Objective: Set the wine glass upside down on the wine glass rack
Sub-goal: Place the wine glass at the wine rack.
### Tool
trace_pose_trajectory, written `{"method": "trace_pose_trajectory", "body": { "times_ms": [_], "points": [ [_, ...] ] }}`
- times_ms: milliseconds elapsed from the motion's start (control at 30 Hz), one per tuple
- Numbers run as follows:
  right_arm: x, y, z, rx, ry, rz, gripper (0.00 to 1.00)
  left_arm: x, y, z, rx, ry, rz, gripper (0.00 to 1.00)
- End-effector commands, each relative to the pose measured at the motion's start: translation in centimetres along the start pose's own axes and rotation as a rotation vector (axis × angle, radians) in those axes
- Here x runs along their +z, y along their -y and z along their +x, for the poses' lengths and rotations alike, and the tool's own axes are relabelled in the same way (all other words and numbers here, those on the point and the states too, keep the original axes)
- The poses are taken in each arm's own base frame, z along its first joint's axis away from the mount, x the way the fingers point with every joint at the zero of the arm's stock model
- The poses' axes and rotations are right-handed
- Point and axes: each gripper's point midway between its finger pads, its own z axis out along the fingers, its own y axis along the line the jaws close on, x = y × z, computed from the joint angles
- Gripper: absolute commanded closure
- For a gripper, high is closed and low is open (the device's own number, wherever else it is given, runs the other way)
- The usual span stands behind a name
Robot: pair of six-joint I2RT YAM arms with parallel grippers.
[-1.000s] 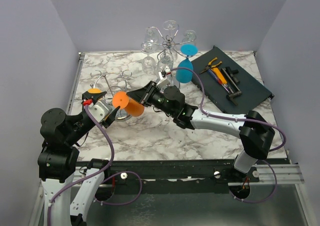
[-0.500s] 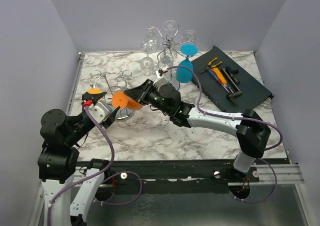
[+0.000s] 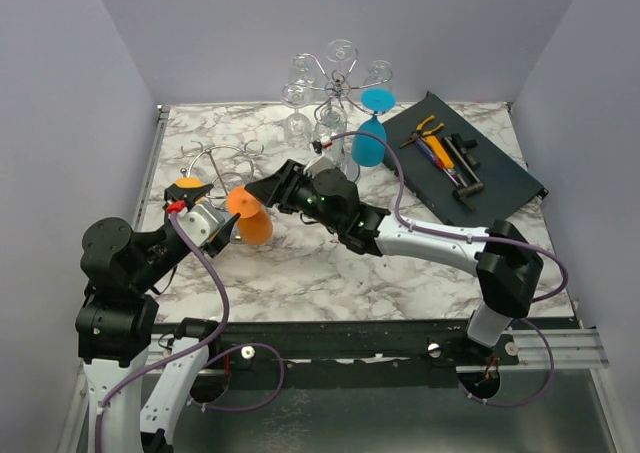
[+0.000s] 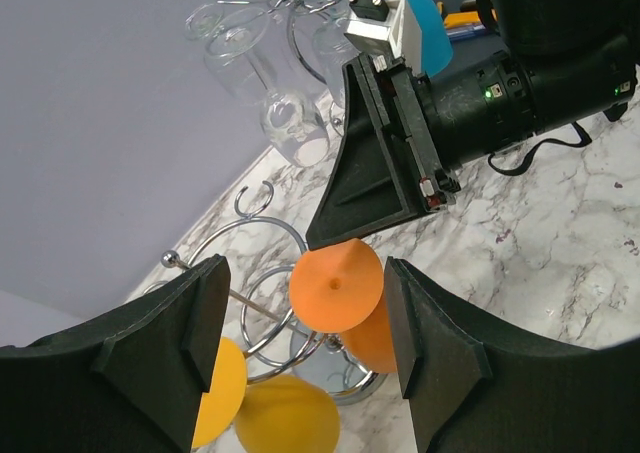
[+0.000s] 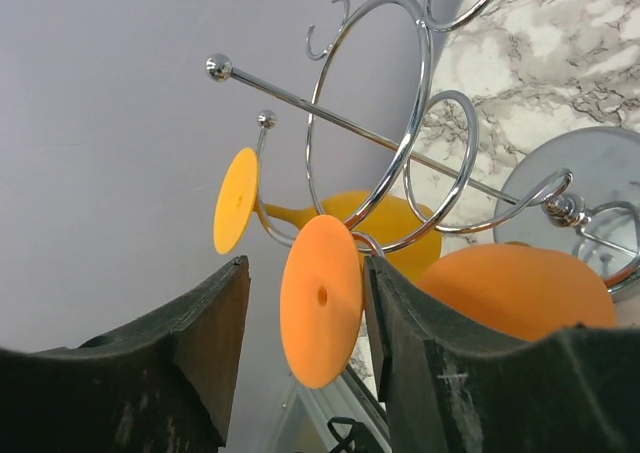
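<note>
From above, the orange glass [image 3: 250,218] is seen hung upside down on the rack [image 3: 222,158]. At the left wrist, the left gripper [image 4: 305,268] is spread and empty. At the right wrist, the right gripper [image 5: 305,273] is parted round the foot [image 5: 320,308], seemingly clear of it; the glass could be unhooked by a skewed withdrawal.

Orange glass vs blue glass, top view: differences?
The orange glass hangs on the near rack beside the yellow glass; the blue glass hangs on the far rack among clear glasses. The right gripper has its open fingers either side of the orange glass's foot; no gripper is near the blue glass. Both are upside down, foot up and bowl down.
</note>
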Motion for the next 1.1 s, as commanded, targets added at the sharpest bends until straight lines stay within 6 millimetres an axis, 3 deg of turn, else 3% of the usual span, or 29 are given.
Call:
{"method": "trace_pose_trajectory", "body": {
  "times_ms": [0, 67, 133, 167, 200, 633, 867, 967, 1067],
  "points": [
    [-1.2, -2.5, -1.9, -0.045, 0.055, -0.015, 0.42, 0.1, 0.2, -0.5, -0.012, 0.01, 0.021, 0.31],
    [-1.5, -2.4, -2.0, -0.051, 0.06, -0.005, 0.38, 0.1, 0.1, -0.7, -0.015, 0.012, 0.022, 0.31],
    [-1.8, -2.1, -2.0, -0.063, 0.058, 0.008, 0.28, 0.1, 0.1, -0.8, -0.017, 0.014, 0.024, 0.31],
    [-2.0, -2.0, -2.0, -0.07, 0.055, 0.017, 0.18, 0.1, 0.1, -0.9, -0.019, 0.016, 0.025, 0.31],
    [-2.2, -1.9, -2.0, -0.077, 0.055, 0.024, 0.01, 0.1, 0.1, -1.0, -0.021, 0.017, 0.025, 0.31],
    [-5.3, -0.5, -2.5, -0.188, 0.05, 0.121, 0.0, 0.5, -1.0, -1.5, -0.093, 0.0, -0.011, 0.31],
    [-7.7, -1.7, -3.4, -0.354, 0.024, 0.158, 0.0, 1.8, -3.5, -0.4, -0.197, -0.063, -0.109, 0.31],
    [-8.6, -1.2, -2.9, -0.456, -0.044, 0.192, 0.0, 2.5, -4.8, -0.2, -0.246, -0.088, -0.156, 0.31],
    [-9.8, -1.2, -3.6, -0.555, -0.067, 0.214, 0.0, 3.0, -5.8, -0.2, -0.289, -0.103, -0.187, 0.29]
  ]
}}
